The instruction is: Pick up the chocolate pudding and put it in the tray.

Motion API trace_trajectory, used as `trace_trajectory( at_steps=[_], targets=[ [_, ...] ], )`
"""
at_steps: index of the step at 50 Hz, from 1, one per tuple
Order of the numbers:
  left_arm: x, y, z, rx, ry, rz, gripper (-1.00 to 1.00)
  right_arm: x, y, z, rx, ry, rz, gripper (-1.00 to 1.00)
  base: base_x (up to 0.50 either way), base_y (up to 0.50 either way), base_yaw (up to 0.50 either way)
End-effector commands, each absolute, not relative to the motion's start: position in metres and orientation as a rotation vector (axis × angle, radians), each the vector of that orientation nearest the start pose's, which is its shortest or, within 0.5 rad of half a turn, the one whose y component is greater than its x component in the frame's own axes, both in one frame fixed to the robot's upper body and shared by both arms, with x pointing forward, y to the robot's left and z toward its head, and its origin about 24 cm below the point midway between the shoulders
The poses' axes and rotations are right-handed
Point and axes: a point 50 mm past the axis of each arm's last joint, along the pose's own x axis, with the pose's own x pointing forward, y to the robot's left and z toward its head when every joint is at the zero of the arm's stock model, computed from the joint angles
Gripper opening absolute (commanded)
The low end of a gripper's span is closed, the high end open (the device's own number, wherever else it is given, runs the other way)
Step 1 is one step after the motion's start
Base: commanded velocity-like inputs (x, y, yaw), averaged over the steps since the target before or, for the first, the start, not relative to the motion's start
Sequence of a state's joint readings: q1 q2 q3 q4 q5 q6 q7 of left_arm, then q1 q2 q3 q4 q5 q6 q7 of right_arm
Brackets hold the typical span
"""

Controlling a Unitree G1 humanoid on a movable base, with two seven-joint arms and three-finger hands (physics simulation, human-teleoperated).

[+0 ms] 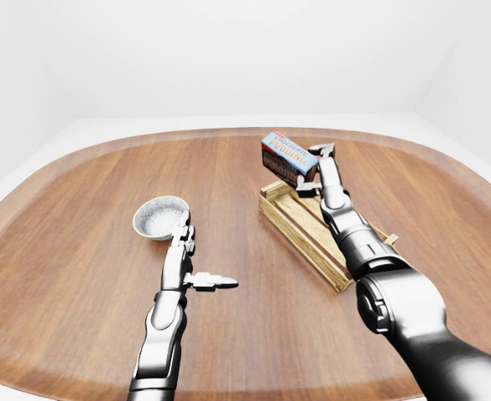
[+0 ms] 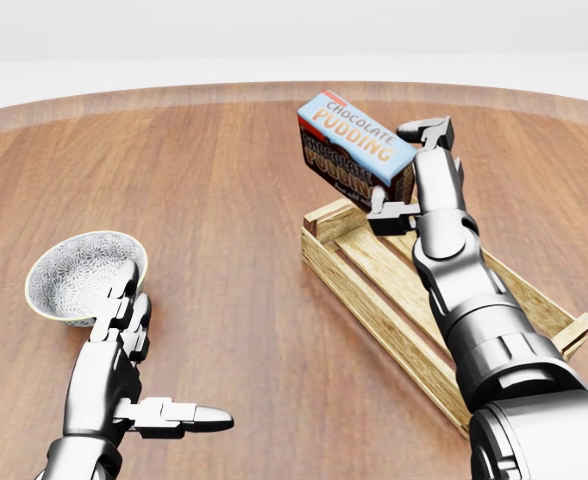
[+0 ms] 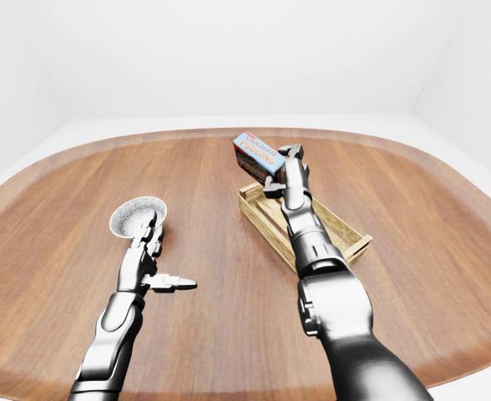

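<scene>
Your right hand sits in the upper right of the head view, its fingers closed around one end of the chocolate pudding — a blue-topped box with a dark side panel. You hold the box lifted and tilted, its lettered face turned upward. It hangs over the top-left corner of the tray, a slatted wooden crate running diagonally toward the lower right of the frame. The box does not rest on the tray's slats. One finger curls over the box's top edge, and the thumb presses from beneath.

Your left hand lies in the lower left of the head view, holding nothing — fingers spread wide, the thumb pointing out to the right, the other fingers reaching up toward a speckled bowl. The fingertips overlap the bowl's lower right rim in this view; contact is unclear. Everything sits on a rounded wooden table.
</scene>
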State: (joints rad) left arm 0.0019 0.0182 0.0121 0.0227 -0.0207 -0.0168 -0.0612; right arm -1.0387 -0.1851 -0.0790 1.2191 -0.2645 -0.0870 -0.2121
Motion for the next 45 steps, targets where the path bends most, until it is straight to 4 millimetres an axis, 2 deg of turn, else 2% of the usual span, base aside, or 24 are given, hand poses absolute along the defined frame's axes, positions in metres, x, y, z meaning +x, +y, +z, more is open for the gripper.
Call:
trace_trajectory(
  at_steps=[1,22,45],
  targets=[
    [0.254,0.154,0.034,-0.034,0.032,-0.044,1.0,0.407,-0.173,0.112,-0.395,0.093,-0.18,-1.0,0.0,0.0,0.0],
    [0.254,0.154,0.033,-0.03,0.037,-0.048,1.0,0.397,-0.199,0.089,-0.407,0.17,-0.229,-1.0,0.0,0.0,0.0],
    [0.257,0.154,0.033,-0.036,0.04,-0.041,1.0,0.39,-0.224,0.084,-0.393,0.203,-0.266,-1.0,0.0,0.0,0.0]
  ],
)
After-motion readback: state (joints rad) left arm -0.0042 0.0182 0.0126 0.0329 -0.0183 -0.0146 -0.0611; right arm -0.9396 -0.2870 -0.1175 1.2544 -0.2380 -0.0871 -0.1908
